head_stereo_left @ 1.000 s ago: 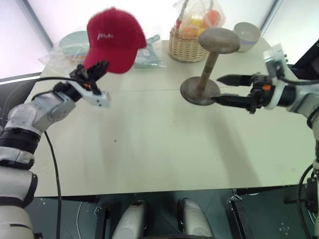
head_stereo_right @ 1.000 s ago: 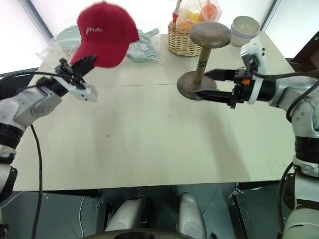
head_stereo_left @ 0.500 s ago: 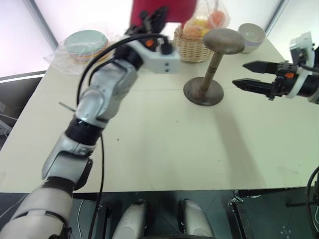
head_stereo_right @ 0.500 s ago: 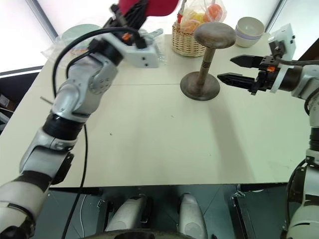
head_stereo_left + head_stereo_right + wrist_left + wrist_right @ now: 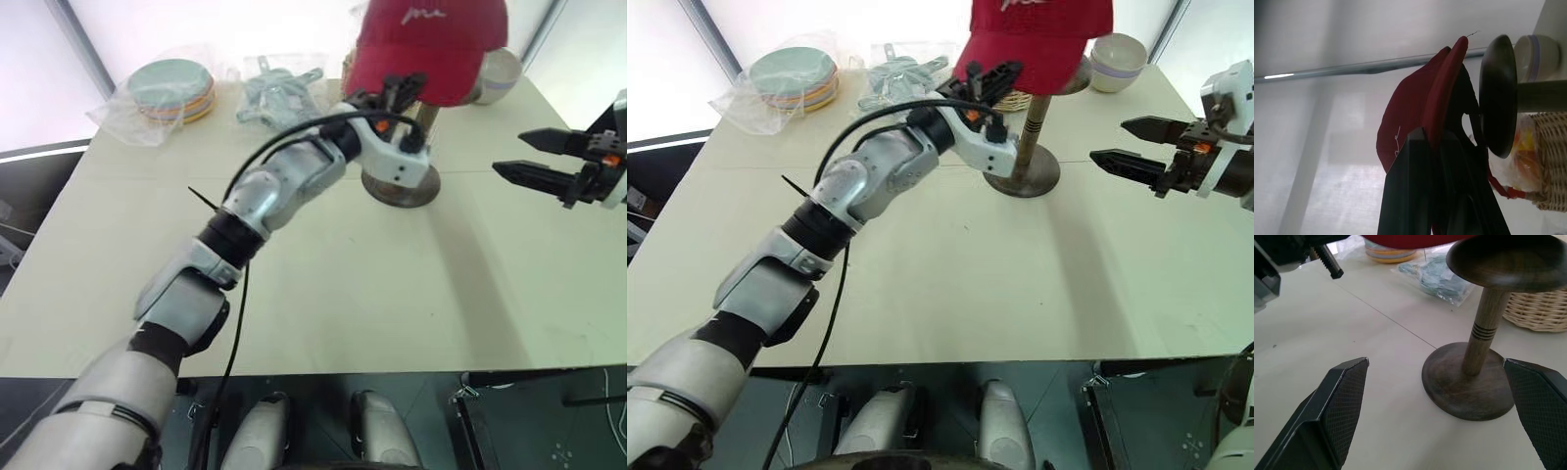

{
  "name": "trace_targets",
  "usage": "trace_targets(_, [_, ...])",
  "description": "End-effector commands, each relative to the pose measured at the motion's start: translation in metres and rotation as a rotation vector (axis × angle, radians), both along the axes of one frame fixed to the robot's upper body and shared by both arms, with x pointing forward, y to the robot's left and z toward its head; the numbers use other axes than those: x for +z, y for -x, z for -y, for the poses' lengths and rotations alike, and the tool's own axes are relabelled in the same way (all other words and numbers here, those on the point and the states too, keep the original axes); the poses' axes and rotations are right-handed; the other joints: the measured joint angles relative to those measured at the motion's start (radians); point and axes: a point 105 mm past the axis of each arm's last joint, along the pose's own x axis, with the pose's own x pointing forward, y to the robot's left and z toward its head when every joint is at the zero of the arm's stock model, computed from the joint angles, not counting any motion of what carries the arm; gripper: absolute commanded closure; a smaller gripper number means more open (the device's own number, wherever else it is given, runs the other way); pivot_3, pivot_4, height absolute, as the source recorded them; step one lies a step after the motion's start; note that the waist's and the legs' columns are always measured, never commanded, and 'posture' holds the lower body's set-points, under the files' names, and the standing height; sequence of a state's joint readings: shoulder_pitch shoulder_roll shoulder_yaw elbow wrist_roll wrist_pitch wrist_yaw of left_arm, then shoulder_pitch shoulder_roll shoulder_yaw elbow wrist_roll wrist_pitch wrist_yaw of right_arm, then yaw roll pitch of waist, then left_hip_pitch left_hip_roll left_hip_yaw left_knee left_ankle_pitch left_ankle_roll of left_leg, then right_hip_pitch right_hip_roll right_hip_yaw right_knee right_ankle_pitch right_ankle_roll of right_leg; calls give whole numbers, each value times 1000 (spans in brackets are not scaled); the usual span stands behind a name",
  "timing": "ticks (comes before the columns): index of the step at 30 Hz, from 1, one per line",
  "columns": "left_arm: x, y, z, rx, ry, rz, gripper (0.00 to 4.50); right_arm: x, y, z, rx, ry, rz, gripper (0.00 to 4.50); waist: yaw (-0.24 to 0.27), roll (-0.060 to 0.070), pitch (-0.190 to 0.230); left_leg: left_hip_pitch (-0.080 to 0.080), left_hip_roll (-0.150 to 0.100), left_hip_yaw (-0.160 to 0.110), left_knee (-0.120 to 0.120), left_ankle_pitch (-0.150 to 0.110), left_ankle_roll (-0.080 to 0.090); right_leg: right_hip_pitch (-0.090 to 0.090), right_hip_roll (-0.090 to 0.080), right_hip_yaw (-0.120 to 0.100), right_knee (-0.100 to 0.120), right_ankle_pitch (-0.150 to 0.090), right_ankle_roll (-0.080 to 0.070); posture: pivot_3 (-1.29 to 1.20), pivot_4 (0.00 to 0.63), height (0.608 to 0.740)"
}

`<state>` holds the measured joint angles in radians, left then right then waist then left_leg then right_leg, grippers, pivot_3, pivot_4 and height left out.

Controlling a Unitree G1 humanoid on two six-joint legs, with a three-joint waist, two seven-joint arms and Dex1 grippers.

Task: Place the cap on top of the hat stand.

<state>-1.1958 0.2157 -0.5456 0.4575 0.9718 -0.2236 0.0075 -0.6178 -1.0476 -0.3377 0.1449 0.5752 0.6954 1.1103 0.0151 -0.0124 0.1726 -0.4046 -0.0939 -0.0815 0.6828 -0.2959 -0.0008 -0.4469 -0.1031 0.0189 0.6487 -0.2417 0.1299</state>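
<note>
Since a second ago, left arm has swung across from the table's left side to the middle, carrying the red fabric baseball cap (image 5: 431, 44) with it; right arm has backed off to the right, away from the stand's base.

Left pincer (image 5: 400, 90) is clamped tight on the cap's edge, cap held up in the air. The cap now hangs over and in front of the dull brown wooden hat stand (image 5: 1024, 166), hiding its mushroom top in the head views. In the left wrist view the cap's edge (image 5: 1447, 93) sits just beside the stand's rounded top (image 5: 1497, 95); cannot tell if they touch. Cap is not seated on it.

Right pincer (image 5: 1127, 143) hangs level over the pale table (image 5: 323, 294), fingers spread wide, holding nothing, well apart from the stand. The right wrist view looks between those fingers (image 5: 1339, 401) at the stand's post and round base.

Far edge of the table: woven basket (image 5: 1537, 308), white bowl (image 5: 1117, 59), stack of coloured plates in a clear bag (image 5: 171, 86), pale green bundle in clear wrap (image 5: 274, 83).
</note>
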Motion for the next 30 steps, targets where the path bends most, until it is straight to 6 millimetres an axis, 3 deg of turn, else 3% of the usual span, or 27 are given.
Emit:
trace_targets(1, [9, 10, 16, -22, -9, 34, 4454, 20, 9, 1, -14, 14, 71, 0, 1, 0, 0, 0, 0, 0, 0, 0, 0, 0, 0, 0, 0, 0, 0, 0, 150, 740])
trace_targets(7, [-13, 15, 33, -7, -98, -21, 4454, 17, 8, -2, -28, 6, 71, 0, 0, 0, 0, 0, 0, 0, 0, 0, 0, 0, 0, 0, 0, 0, 0, 0, 150, 740])
trace_targets(16, [-47, 1, 25, 92, -192, -108, 4454, 13, 8, -2, -49, -5, 65, 0, 0, 0, 0, 0, 0, 0, 0, 0, 0, 0, 0, 0, 0, 0, 0, 0, 150, 740])
trace_targets(24, [-72, 17, 46, 37, -205, -197, 4454, 11, 3, -7, -51, -11, 66, 0, 2, 0, 0, 0, 0, 0, 1, 0, 0, 0, 0, 0, 0, 0, 0, 0, 150, 740])
trace_targets(30, [-86, 17, 53, 27, -202, -258, 4454, 9, 6, -5, -67, -10, 61, 0, 6, 1, 0, 0, 0, 0, 1, 0, 0, 1, 0, 0, 0, 0, 0, 0, 150, 740])
